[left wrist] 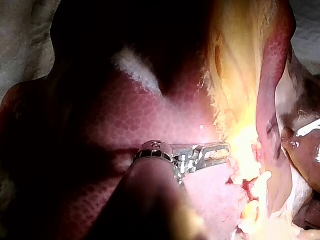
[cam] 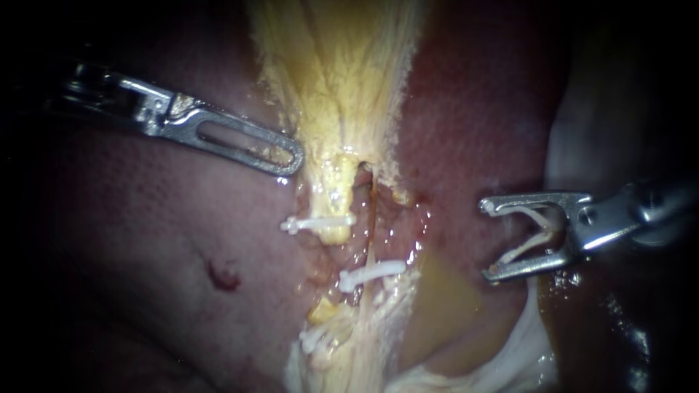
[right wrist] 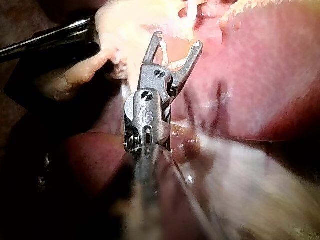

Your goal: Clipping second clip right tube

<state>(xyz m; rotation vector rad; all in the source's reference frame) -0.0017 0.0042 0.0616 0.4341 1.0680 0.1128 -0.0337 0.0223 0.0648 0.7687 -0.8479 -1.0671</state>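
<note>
White loaded clip sits in your right instrument. Jaws are wide apart and the clip legs touch both, so it's carried, not fired. The instr hangs well apart from the target, off to the rt of the tubes, over the liver.

Target is the right tube, the thin brownish strand running down just beside the thick yellow left tube. It already wears a lower clip. The left tube has a left-tube clip across it. A bare stretch of rt tube shows above the lower clip; my read is that's the spot for no. 2.

Left instrument: tip lies at the edge of the yellow tissue above the tubes. Can't tell whether it grips or just rests there.

Doing it well, as I judge:
- Bring the open mouth in square to the strand, not slanted.
- Put one jaw behind it and one in front, and see both tips past its far side before you close.
- Leave a gap from the lower clip; don't stack on it.
- Keep off the left tube & its clip.
- The strand looks thin and prob tears easily, so no dragging.
</note>
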